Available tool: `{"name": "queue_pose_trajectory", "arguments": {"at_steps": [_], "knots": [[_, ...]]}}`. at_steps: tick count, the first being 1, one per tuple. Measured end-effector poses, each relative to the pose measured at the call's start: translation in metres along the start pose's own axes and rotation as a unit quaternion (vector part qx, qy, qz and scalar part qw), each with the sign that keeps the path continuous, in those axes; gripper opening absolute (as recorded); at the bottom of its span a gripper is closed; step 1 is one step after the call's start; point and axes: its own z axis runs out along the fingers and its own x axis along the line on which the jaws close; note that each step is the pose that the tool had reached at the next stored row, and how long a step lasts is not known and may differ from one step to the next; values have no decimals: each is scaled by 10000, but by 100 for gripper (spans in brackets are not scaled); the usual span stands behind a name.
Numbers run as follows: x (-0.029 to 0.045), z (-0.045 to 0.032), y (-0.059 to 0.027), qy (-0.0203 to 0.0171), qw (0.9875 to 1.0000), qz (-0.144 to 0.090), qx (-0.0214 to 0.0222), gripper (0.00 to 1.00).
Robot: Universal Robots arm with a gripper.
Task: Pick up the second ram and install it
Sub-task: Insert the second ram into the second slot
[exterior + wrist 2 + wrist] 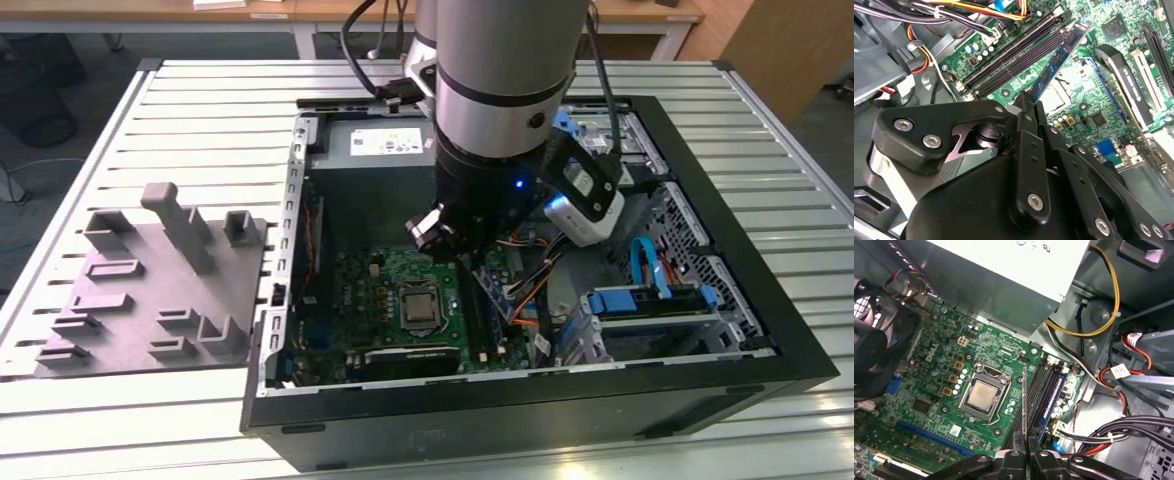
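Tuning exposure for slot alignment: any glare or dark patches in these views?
First wrist view: power supply washed out white, fan corner dark, the second ram in the end effector evenly lit. Second wrist view: glare on the CPU. Exterior view: case interior dim beside the arm.

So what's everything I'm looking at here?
computer case: one, black, on the slatted table
motherboard: one, green, inside the case
processor: one, silver, mid-board
memory slots: a few, black, beside the processor
holder tray: one, gray, on the table, exterior view's left
cables: many, yellow, red, black, in the case
second ram: one, dark blue-green, held over the motherboard
arm: one, silver and black, over the case
gripper: one, black, shut on the second ram
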Motion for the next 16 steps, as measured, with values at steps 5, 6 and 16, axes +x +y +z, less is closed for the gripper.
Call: {"name": "queue_pose_trajectory", "arguments": {"at_steps": [5,6,16], "knots": [[0,0,0,-8,9998,189,14,14],[0,0,0,-10,9997,229,17,14],[0,1,0,-28,9979,644,47,14]]}}
